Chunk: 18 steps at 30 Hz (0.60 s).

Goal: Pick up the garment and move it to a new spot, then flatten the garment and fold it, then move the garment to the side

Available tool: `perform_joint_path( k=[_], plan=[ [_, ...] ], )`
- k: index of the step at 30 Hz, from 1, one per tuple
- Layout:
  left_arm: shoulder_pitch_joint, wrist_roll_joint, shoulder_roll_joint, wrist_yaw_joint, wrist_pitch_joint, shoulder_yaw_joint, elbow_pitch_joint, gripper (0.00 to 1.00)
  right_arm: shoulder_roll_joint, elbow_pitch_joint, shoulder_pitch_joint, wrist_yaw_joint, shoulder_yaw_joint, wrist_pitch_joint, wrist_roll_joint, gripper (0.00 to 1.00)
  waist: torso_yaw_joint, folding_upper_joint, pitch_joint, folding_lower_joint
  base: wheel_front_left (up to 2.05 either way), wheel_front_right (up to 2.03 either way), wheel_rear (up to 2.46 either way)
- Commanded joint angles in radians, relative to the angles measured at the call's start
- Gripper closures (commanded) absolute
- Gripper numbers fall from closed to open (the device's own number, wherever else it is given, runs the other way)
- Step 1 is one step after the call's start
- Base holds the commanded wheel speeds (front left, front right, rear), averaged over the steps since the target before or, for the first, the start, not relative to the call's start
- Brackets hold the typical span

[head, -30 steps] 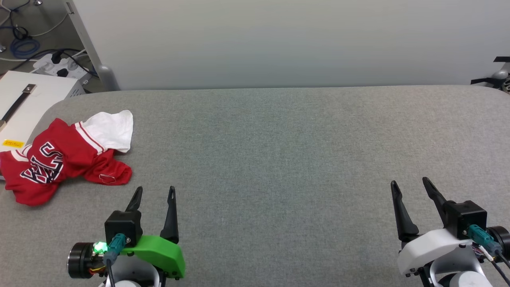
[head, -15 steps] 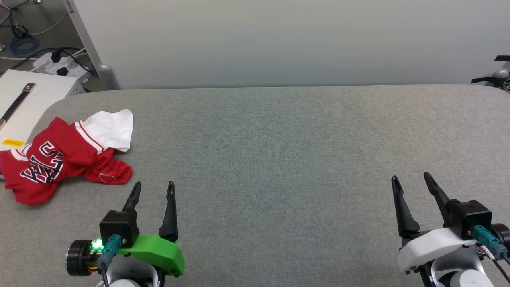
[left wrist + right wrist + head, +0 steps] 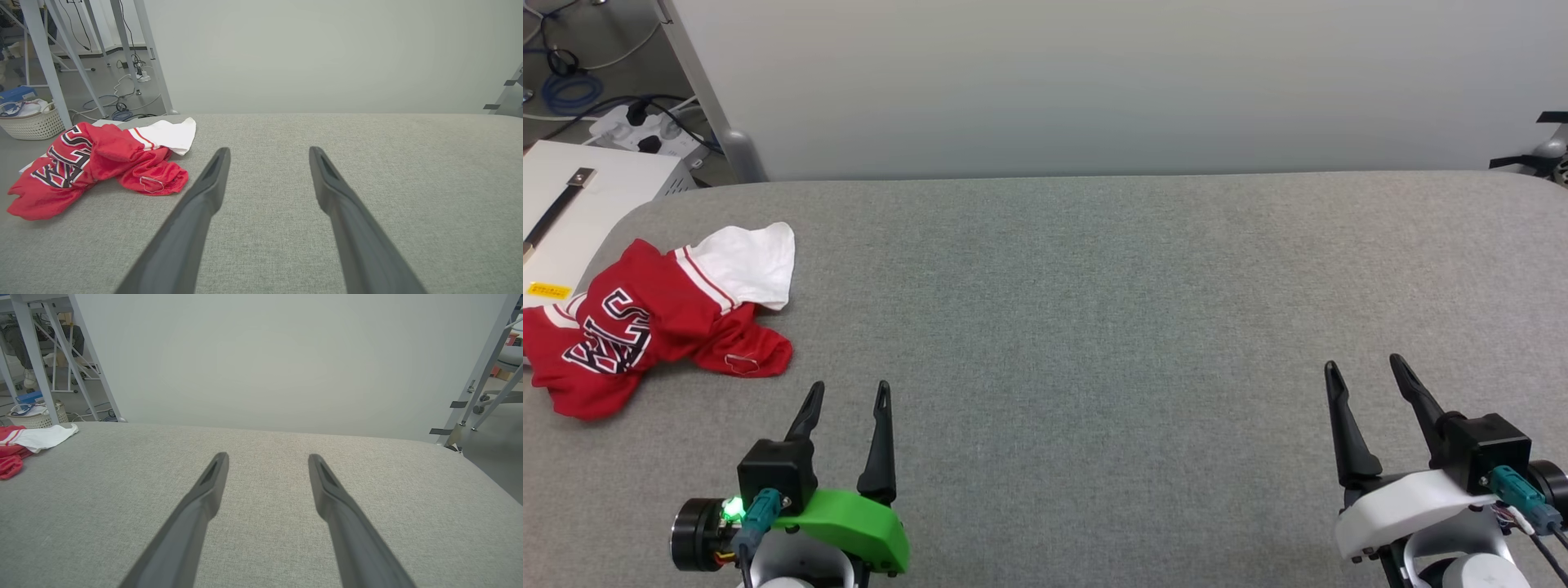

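**Crumpled garment left of the spread left jaws**

The garment (image 3: pixel 658 322) is seen crumpled on the grey tabletop (image 3: pixel 1094 327), beyond and to the left of the left gripper (image 3: pixel 849 385), apart from it. That gripper's jaws are spread and empty. The right gripper (image 3: pixel 1364 362), well apart to its right, is likewise parted with nothing held. The chest lettering is creased and only partly readable. The heap's long axis is slanted, with the white sleeve at the farther end and the red end farther left.

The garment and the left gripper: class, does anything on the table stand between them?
Nothing visible does. Only bare grey table lies between the open left gripper and the crumpled garment ahead to its left.
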Motion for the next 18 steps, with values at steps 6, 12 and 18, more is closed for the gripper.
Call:
perform_joint_path(
  k=[6, 12, 18],
  plan=[
    [-0.002, -0.014, -0.002, -0.014, -0.022, -0.004, 0.013, 0.0, 0.0, 0.005, -0.026, 0.0, 0.004, -0.021, 0.001, 0.0, 0.001, 0.0, 0.003, 0.0, 0.0, 0.0, 0.0],
    [0.0, -0.019, -0.002, -0.02, -0.035, -0.009, 0.027, 0.0, 0.0, 0.021, -0.025, 0.0, 0.006, -0.033, 0.003, 0.0, 0.003, 0.0, 0.004, 0.0, 0.0, 0.0, 0.0],
    [-0.001, -0.023, -0.003, -0.027, -0.047, -0.016, 0.046, 0.0, 0.0, 0.043, -0.03, 0.0, 0.004, -0.045, 0.005, 0.0, 0.004, 0.0, 0.006, 0.0, 0.0, 0.0, 0.0]
  ],
)
